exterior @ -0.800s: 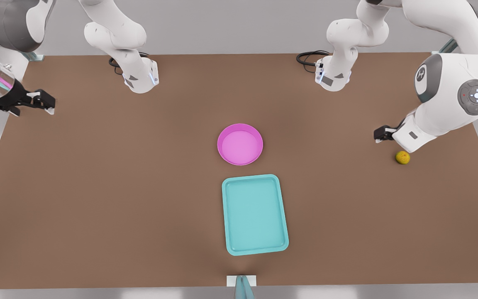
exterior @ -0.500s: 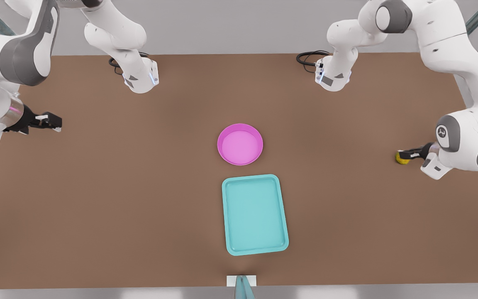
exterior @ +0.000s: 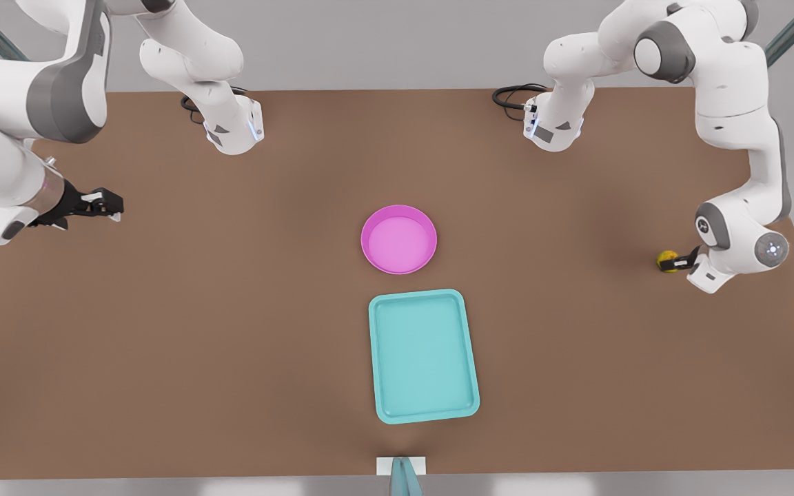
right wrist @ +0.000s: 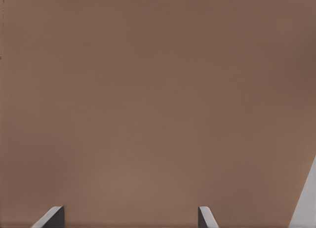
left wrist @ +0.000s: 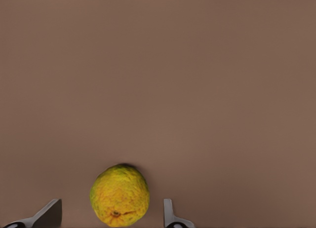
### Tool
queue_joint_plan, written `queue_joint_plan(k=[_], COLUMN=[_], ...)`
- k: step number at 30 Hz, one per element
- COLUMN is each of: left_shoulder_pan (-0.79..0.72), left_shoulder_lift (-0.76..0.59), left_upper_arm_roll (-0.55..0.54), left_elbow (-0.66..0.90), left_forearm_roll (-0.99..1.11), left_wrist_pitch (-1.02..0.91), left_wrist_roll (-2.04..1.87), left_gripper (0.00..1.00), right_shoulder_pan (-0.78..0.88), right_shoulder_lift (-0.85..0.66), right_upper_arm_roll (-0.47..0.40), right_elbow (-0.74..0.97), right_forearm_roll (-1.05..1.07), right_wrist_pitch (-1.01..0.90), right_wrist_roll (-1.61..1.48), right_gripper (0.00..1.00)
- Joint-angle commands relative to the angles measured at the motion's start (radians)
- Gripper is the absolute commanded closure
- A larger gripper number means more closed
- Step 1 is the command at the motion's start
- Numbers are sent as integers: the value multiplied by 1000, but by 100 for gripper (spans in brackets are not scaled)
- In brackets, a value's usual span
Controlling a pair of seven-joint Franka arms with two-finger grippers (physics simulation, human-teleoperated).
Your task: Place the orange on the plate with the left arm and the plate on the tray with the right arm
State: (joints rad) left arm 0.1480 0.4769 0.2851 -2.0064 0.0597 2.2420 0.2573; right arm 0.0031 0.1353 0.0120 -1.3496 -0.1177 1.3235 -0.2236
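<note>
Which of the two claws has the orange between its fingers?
The left claw, at the front view's right: the orange sits between its open fingers.

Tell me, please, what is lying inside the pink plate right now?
Nothing lies inside the plate; its whole pink floor is uncovered. The orange sits on the table between the left tool's open fingers, at the front view's right.

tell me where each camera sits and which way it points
Front view: high, opposite the arm bases, looking down on the table, plate, tray and both arms.
Left wrist view: on the left arm, looking down at the orange between the open left pincer tips.
Right wrist view: on the right arm, facing bare table past the open right pincer tips.
Shared: front and left wrist views both show the orange.
</note>
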Motion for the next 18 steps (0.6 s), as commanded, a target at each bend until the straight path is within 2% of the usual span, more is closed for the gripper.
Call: queue_joint_plan(k=[1, 18], left_shoulder_pan=[1, 35], left_shoulder_lift=[5, 89], left_upper_arm_roll=[0, -3], left_elbow=[-9, -17], left_forearm_roll=[2, 0], left_wrist_pitch=[31, 50], left_wrist_roll=[122, 114], left_gripper=[0, 0], right_shoulder_pan=[-2, -2], right_shoulder_lift=[0, 9], right_upper_arm_roll=[0, 0], right_elbow=[0, -10], right_forearm_roll=[1, 3], right_wrist_pitch=[0, -1], right_wrist_roll=[-14, -14], right_gripper=[0, 0])
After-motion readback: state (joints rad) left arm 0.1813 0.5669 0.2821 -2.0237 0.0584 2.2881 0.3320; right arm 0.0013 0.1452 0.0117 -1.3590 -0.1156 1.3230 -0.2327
